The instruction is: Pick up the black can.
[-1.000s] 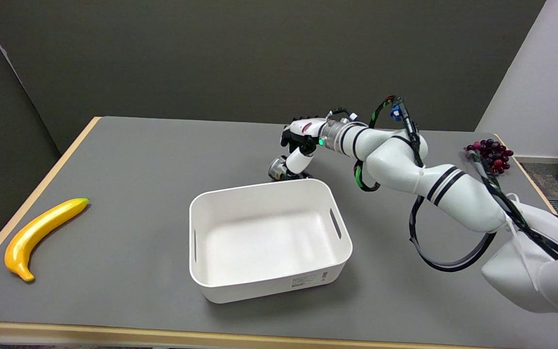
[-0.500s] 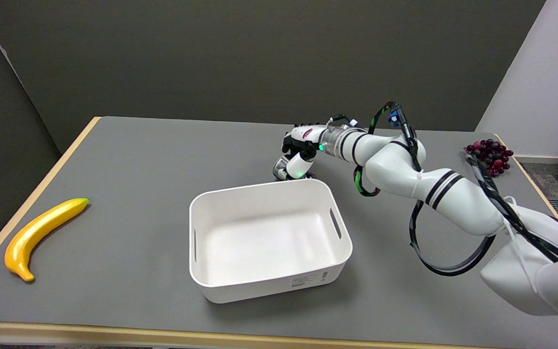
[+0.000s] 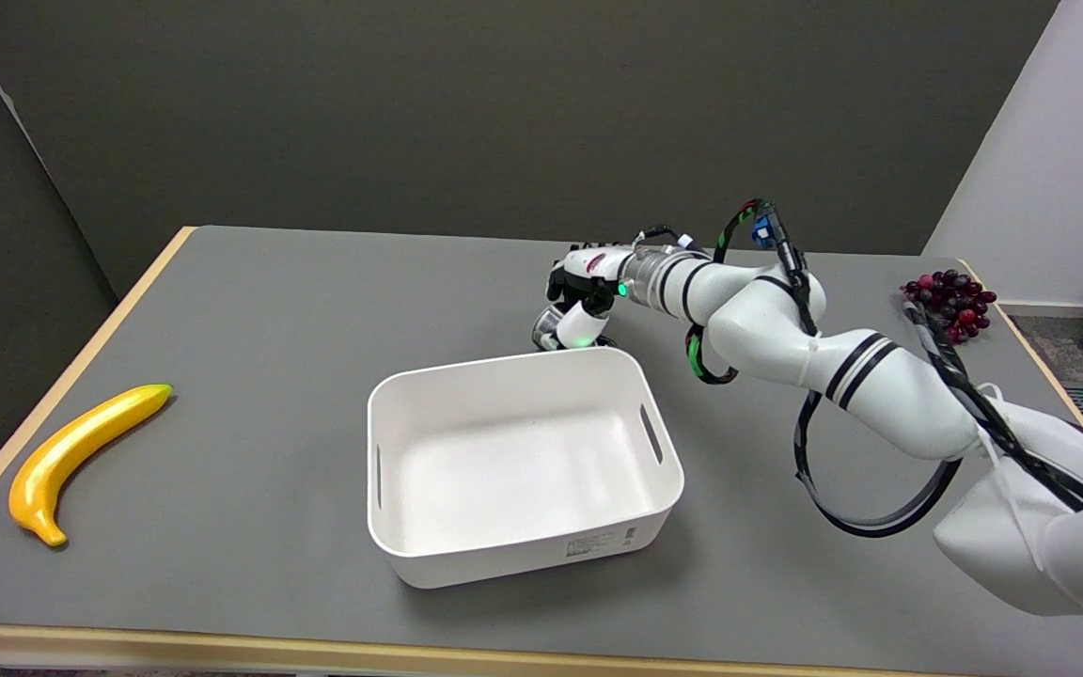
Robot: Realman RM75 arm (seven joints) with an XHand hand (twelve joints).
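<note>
Presently: right hand (image 3: pixel 585 287) lowered over black can (image 3: pixel 547 328) behind white bin (image 3: pixel 523 461), fingers curled around it, firm grasp unclear; banana (image 3: pixel 81 458), grapes (image 3: pixel 950 299) on tabletop (image 3: pixel 269 310)

No readable text anywhere. A small label (image 3: pixel 602 543) stuck on the near outer wall of the white bin (image 3: pixel 429 555) — dark printed marks and a barcode-like block, far too small to make out. No brand, number or sign legible on the black can (image 3: pixel 547 329), mostly hidden behind the bin's far rim and under the right hand (image 3: pixel 585 287). A reddish mark on the back of that hand — not legible as lettering.
</note>
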